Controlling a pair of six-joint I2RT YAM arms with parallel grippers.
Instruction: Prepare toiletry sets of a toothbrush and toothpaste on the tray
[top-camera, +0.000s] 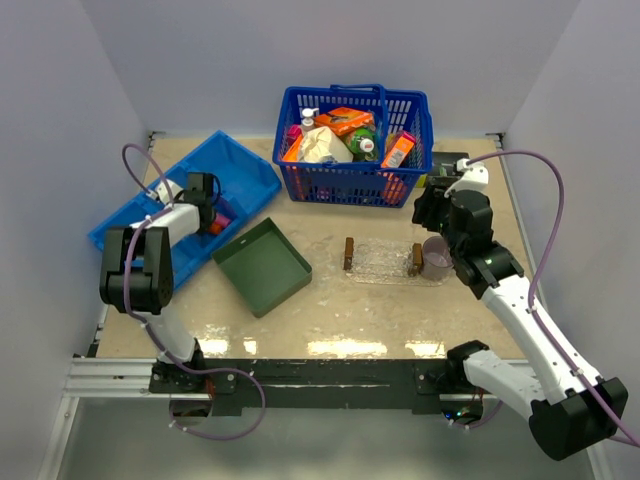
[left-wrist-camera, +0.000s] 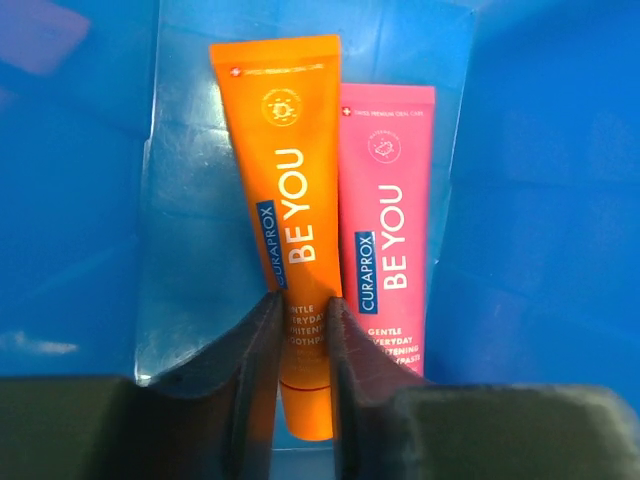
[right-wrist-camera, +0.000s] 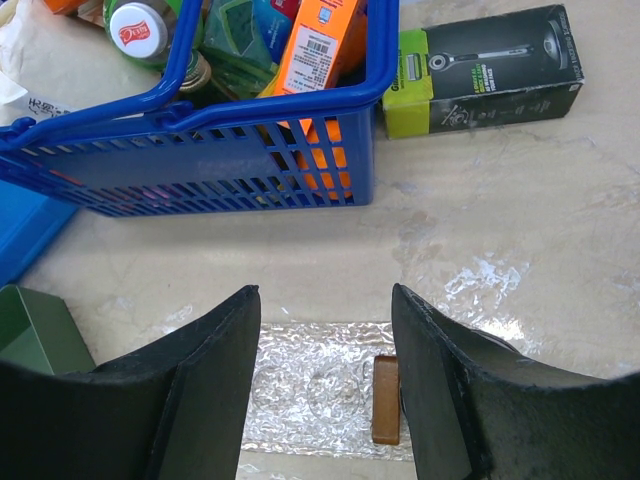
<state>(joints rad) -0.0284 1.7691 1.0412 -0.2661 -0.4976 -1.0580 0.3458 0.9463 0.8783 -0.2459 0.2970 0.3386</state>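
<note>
Toothpaste (left-wrist-camera: 287, 180), orange tube, lies between left gripper (left-wrist-camera: 302, 300) fingers.

Blue shopping basket (top-camera: 340, 186), blue divided bin (top-camera: 246, 176), green tray (top-camera: 262, 268), purple mug (top-camera: 436, 259), black box (right-wrist-camera: 492, 62)

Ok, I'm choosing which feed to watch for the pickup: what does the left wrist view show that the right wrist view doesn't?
Only left wrist: the orange toothpaste tube and pink toothpaste tube lying side by side, with the left hand straddling the orange one. Only right wrist: the open right hand over the clear plastic tray with a wooden handle, the blue plastic shopping basket, a black-and-green box, a corner of the dark green square tray. Both: the blue plastic bin, only its corner in the right wrist view.
</note>
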